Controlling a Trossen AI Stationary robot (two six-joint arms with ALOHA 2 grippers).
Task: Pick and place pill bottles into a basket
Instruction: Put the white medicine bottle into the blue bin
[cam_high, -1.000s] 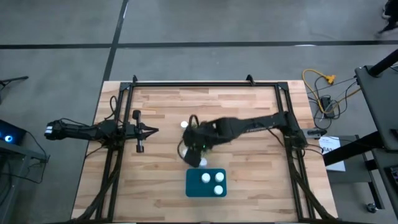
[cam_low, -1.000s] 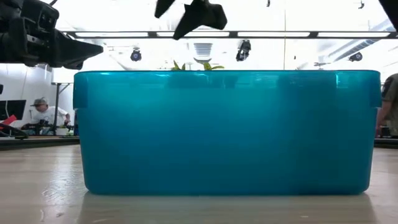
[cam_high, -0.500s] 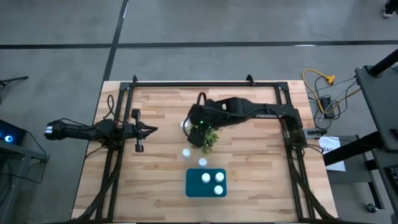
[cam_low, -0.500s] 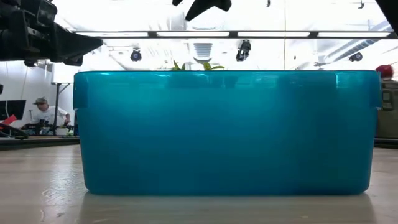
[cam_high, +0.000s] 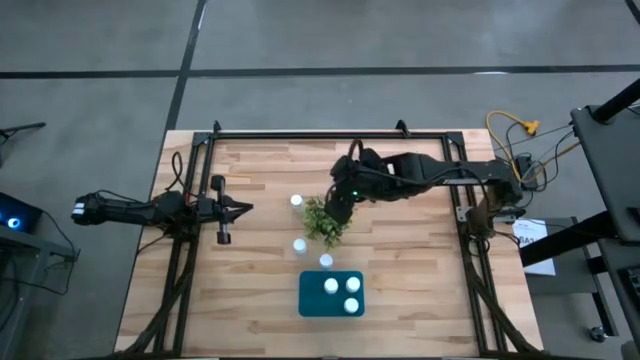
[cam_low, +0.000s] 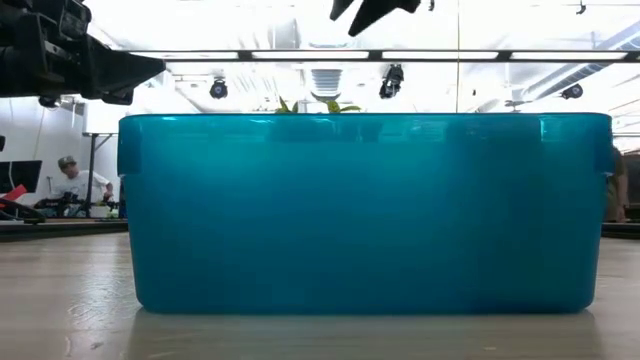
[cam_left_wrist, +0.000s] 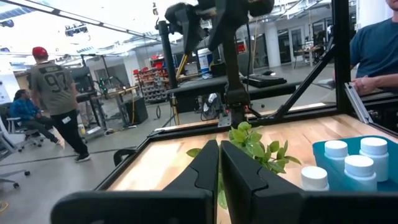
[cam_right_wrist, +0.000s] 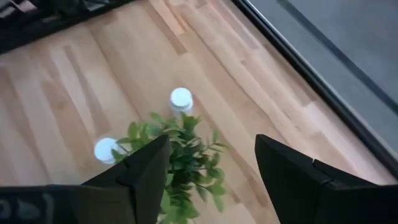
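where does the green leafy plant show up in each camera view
High view: the small green leafy plant stands mid-table, just above the teal-blue rectangular plastic basket.
Low view: only its leaf tips show over the basket's rim.
Left wrist view: centre, beyond the gripper's fingers, beside the basket.
Right wrist view: low centre, between the fingers.
Shared landmark: the basket, though the right wrist view misses it.

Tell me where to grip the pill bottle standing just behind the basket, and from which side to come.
Grip that pill bottle across its round body just under the cap, coming straight down from above. It stands upright, showing only its round cap from overhead. The basket sits close on one side and the plant on the other, so a top approach with the fingers either side probably clears both best. The open right gripper hovers over the plant.
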